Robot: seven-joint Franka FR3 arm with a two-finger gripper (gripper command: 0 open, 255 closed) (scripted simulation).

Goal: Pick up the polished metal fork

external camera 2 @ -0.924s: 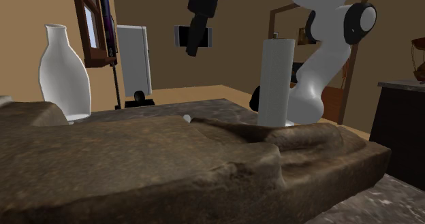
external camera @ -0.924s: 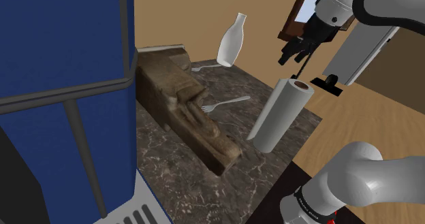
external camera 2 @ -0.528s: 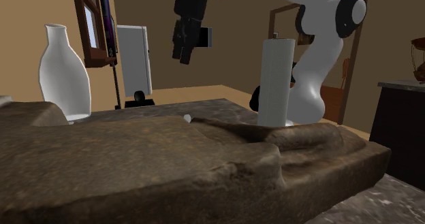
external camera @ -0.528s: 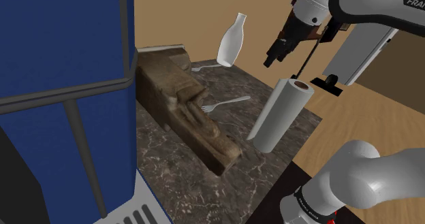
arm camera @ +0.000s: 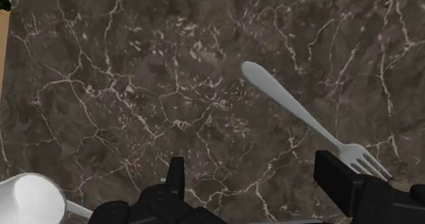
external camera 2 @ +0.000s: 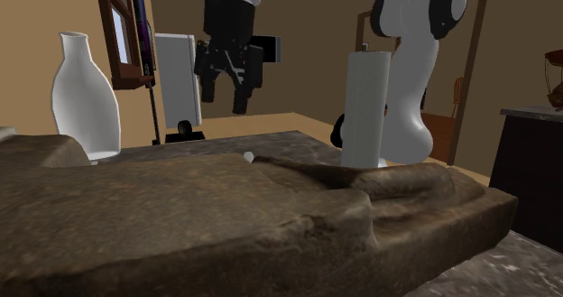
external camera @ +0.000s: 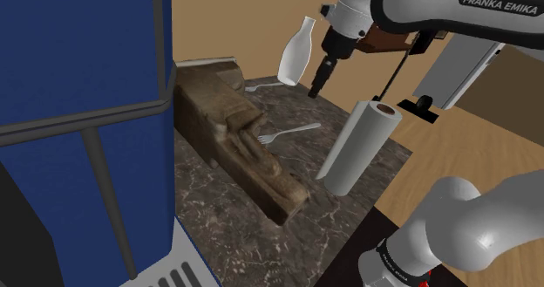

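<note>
**Shoulder view.** The tool (external camera: 314, 86) is shown hanging above the marble bench (external camera: 228, 228). It sits between the white vase (external camera: 296, 51) and the upright roll (external camera: 356, 147), apart from both. The fork (external camera: 288, 133) is laid flat on the bench below. Its tines are just beside the long brown block (external camera: 244, 150) and its handle end is near the roll. A second fork (external camera: 260, 87) is seen at the vase's base. The bench is bounded on this view's left by a blue cabinet (external camera: 78, 85). On the right it ends in an edge over the wooden floor (external camera: 453, 163), and the roll stands close to that edge.

**Second exterior view.** The tool (external camera 2: 226, 95) is released, its fingers (external camera 2: 242, 92) held apart with nothing between them. It is raised well above the block (external camera 2: 226, 223), with the vase (external camera 2: 86, 97) to one side and the roll (external camera 2: 365, 106) to the other.

**Wrist view.** The fork (arm camera: 300, 114) is seen lying diagonally on the bench (arm camera: 136, 86). Its tines are near one finger (arm camera: 337, 178) but are not touched. The handle is surrounded by open marble. The vase (arm camera: 27, 199) is seen beyond the other finger.
</note>
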